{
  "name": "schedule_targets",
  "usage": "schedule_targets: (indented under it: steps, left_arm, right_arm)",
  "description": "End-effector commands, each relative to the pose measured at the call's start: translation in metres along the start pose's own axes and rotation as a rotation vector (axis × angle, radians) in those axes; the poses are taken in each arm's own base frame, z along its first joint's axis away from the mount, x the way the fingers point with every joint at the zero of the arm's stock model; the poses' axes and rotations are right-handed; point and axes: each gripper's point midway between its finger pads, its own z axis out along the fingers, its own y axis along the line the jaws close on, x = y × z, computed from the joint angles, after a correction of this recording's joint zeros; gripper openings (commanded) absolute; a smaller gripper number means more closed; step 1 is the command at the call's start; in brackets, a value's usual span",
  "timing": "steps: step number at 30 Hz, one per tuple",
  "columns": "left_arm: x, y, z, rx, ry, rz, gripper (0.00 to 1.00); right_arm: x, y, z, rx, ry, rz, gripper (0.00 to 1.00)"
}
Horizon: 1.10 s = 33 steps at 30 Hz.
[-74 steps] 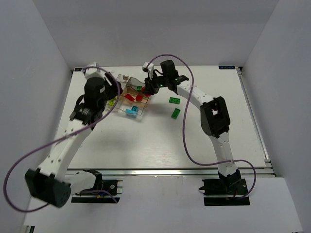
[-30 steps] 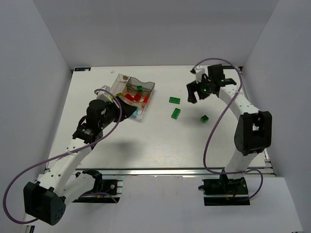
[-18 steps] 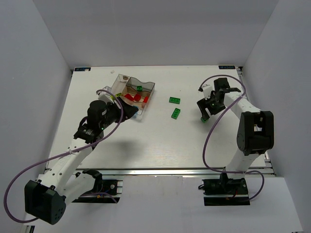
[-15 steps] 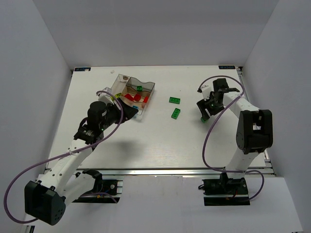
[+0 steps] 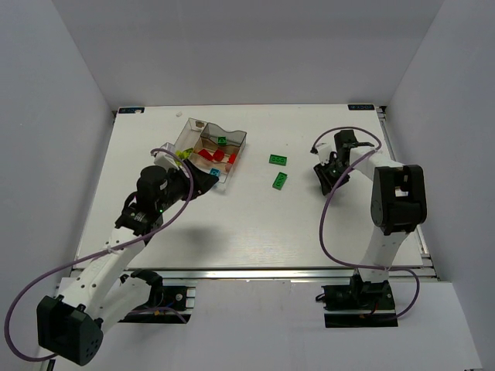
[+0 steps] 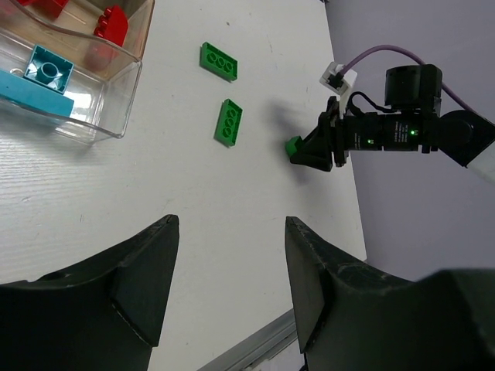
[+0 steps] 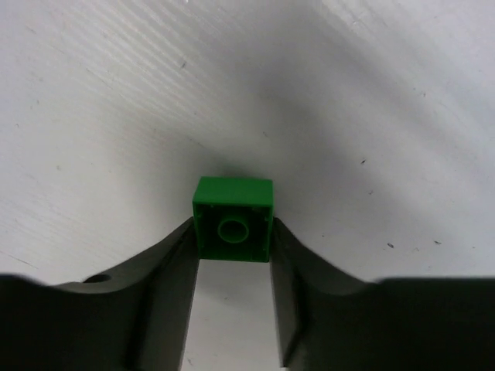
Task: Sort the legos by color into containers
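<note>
Just swung the right gripper (image 7: 232, 232) away from the tray (image 5: 234, 133) and pinched it onto the small green brick (image 7: 233, 219) sitting on the table (image 5: 232, 224) well right of it, so probably ready to lift and carry back.

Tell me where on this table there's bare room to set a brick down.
The widest free patch is the near middle of the table, bordered by both arms and the two flat green bricks. The far strip behind the tray is bare too. Crowded: the tray's near corner, where the left hand hovers, and the right hand on a small green brick.
</note>
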Motion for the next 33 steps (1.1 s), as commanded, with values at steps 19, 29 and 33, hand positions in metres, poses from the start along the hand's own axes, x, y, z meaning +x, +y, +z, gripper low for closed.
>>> schedule_targets:
  steps: [19,29,33]
  left_arm:
    - [0.006,0.007,-0.004,-0.037,0.017,0.005,0.67]
    - [0.008,0.016,-0.021,-0.09,-0.005,-0.019,0.67]
    - [0.01,0.018,-0.022,-0.101,0.004,-0.019,0.67]
  right_arm:
    - [-0.261,0.124,-0.044,-0.259,-0.557,-0.482,0.02]
    - [-0.355,0.164,-0.015,-0.155,-0.779,-0.452,0.07]
    - [-0.366,0.166,-0.011,-0.143,-0.808,-0.423,0.07]
